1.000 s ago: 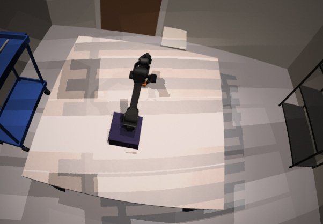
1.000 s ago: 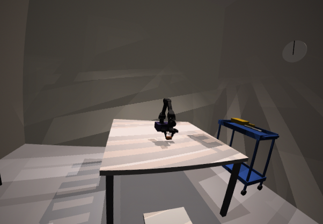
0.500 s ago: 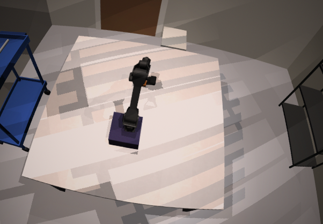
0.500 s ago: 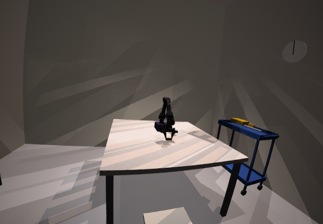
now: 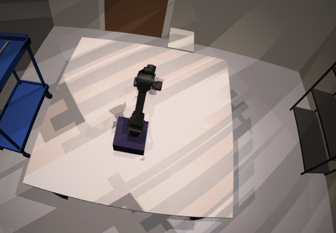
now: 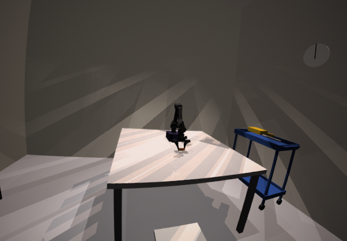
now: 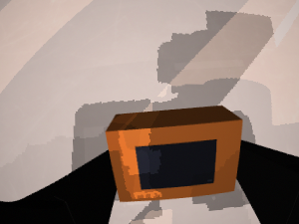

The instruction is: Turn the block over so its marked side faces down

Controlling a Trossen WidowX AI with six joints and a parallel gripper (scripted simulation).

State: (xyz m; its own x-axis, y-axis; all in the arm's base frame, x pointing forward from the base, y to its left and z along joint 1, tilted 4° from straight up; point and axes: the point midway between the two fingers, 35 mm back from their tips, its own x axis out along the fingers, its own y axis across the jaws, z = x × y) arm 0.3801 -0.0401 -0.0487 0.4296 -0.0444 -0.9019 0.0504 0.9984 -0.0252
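An orange block [image 7: 227,163] [image 6: 181,149] has a dark rectangle, its marked side, facing up toward the wrist camera. In the top view only a sliver of the block [image 5: 151,87] shows beside the arm's end. My gripper [image 7: 173,151] [image 6: 181,149] is shut on the block, with one dark finger against each short end. The block appears held a little above the table [image 5: 181,106] [image 6: 138,165] [image 7: 40,59], with shadows on the surface below it. Its underside is hidden.
The arm's purple base block [image 5: 128,141] [image 6: 171,136] stands on the table behind the gripper. A blue cart [image 5: 23,101] [image 6: 268,142] stands off one side of the table, and a dark shelf rack [image 5: 310,140] stands off the other side.
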